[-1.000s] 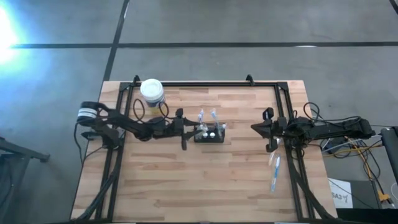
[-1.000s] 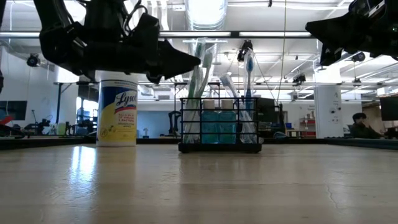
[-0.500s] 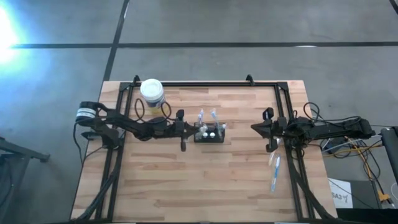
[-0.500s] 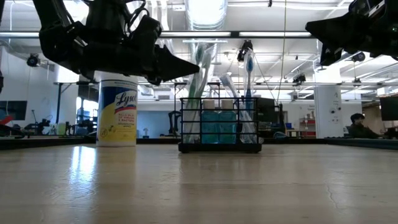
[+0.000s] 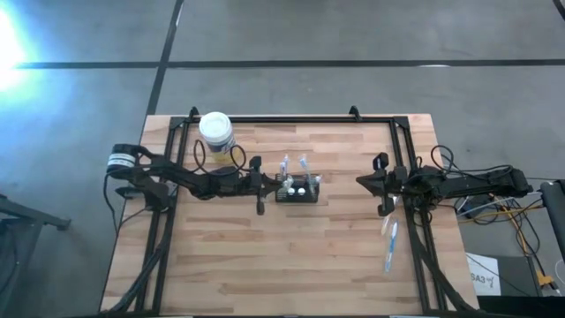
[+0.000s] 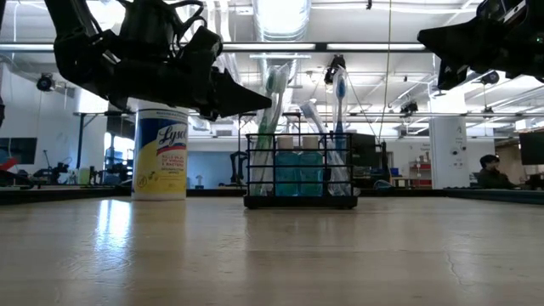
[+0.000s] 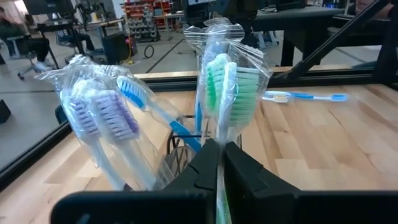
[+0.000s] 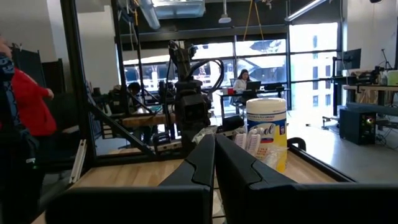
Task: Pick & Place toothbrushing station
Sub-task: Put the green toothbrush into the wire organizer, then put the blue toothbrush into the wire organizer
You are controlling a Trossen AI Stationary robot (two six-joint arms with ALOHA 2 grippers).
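The toothbrushing station (image 5: 298,189), a small black wire holder (image 6: 300,201), stands mid-table with several wrapped toothbrushes upright in it. Among them are a green-bristled one (image 7: 231,87), a purple one (image 7: 102,115) and a blue one (image 7: 134,93). My left gripper (image 5: 272,183) reaches in from the table's left and is shut on the green toothbrush. My right gripper (image 5: 381,185) waits shut above the table's right side, touching nothing. My left gripper (image 7: 221,163) pinches the green toothbrush's wrapped handle (image 7: 222,134) just below its head, between its two fingers. The fingers come level from the table's left and lie across the handle. The brush stands nearly upright, its lower end down in the holder.
A white-lidded wipes jar (image 5: 216,130) stands at the far left, behind my left arm. Two loose toothbrushes (image 5: 388,243) lie on the table at the right, near my right arm. A black frame (image 5: 291,118) runs along the far edge and both sides.
My left gripper has shut on the green toothbrush at the holder's left end; a second ago its fingers stood apart there. The holder has stayed in place.
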